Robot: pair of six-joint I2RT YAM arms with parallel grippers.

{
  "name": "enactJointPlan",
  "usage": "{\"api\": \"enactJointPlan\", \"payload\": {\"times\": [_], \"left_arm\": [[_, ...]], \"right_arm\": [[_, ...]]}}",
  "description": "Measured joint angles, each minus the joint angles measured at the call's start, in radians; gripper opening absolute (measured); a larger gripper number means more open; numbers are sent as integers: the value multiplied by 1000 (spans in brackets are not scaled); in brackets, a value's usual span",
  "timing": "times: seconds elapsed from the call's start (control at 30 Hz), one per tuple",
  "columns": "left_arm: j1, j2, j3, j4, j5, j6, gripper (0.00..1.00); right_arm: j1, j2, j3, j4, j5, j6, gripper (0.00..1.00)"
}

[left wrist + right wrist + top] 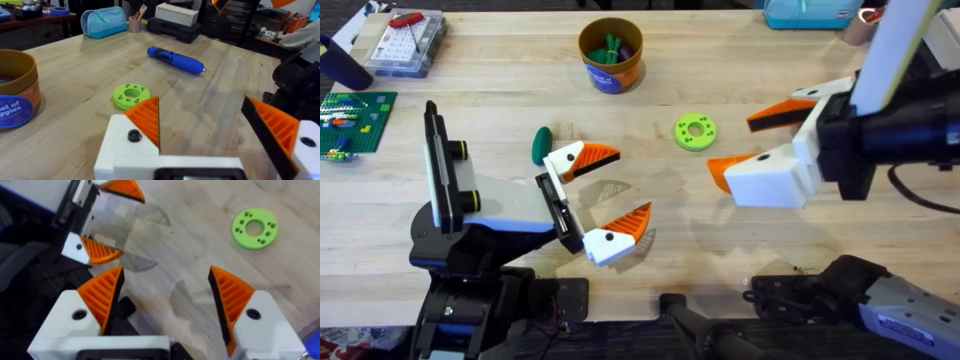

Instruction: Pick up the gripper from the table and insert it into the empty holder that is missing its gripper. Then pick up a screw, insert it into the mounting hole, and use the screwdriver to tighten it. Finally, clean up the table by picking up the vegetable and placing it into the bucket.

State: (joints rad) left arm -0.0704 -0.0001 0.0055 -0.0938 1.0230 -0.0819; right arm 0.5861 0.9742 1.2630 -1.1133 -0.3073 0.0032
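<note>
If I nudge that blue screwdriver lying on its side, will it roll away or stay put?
The screwdriver is a round cylinder lying flat on the bare table, so it will probably roll if pushed across its length. Its body looks smooth, so a pincer grip may slip. It tapers to a thin metal tip, so it would likely curve as it rolls.

A lime-green ring [695, 131] with holes is lying flat mid-table. A clear box [408, 42] with a red-handled tool [406, 19] on its lid is sitting at the far left corner, a green baseplate [356, 117] lying nearer. A teal pouch [104, 21] is resting at the far edge.
</note>
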Motion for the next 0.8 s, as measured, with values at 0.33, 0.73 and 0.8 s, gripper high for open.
{"api": "enactJointPlan", "payload": {"times": [0.33,0.73,0.8], "left_arm": [[0,0,0,0,2,-1,989],[0,0,0,0,2,-1,989],[0,0,0,0,2,-1,989]], "right_arm": [[0,-4,-3,-10,-1,1,995],[0,16,-3,7,-1,1,995],[0,17,-3,8,-1,1,995]]}}
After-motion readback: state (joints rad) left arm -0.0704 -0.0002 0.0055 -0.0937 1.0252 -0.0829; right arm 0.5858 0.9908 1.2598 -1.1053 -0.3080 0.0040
